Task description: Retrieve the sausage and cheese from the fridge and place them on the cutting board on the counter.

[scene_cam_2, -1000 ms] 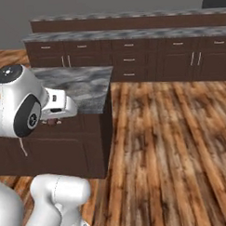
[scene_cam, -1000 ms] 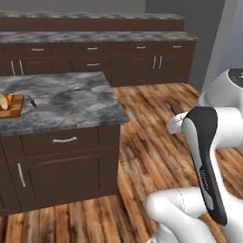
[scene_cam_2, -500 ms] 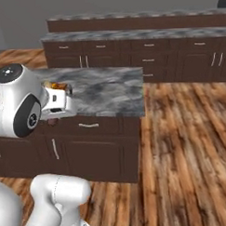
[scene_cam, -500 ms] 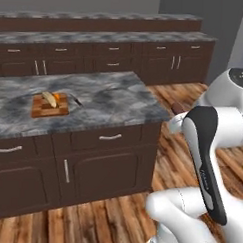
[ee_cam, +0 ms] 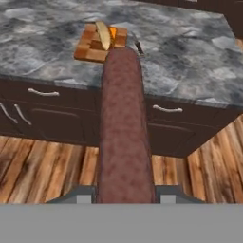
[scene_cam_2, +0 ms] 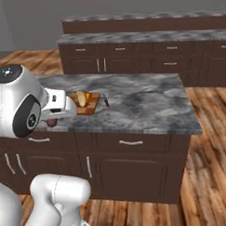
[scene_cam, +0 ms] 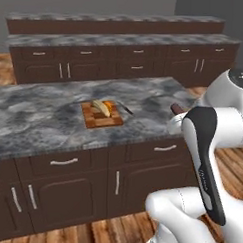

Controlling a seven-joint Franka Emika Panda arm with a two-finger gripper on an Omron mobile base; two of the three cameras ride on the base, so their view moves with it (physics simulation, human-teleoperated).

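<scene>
Here the sausage (ee_cam: 124, 128) is gripped lengthwise between the jaws of the gripper (ee_cam: 124, 193), held off the near edge of the counter (ee_cam: 199, 61). Beyond, the cheese (ee_cam: 105, 34) is seen on the cutting board (ee_cam: 92, 46), with bare stone lying open to the left and a knife just to the right.

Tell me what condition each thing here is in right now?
sausage: held in the tool, off the counter.
cheese: lying on the cutting board.
cutting board: flat on the counter.
cabinet doors: shut.
</scene>
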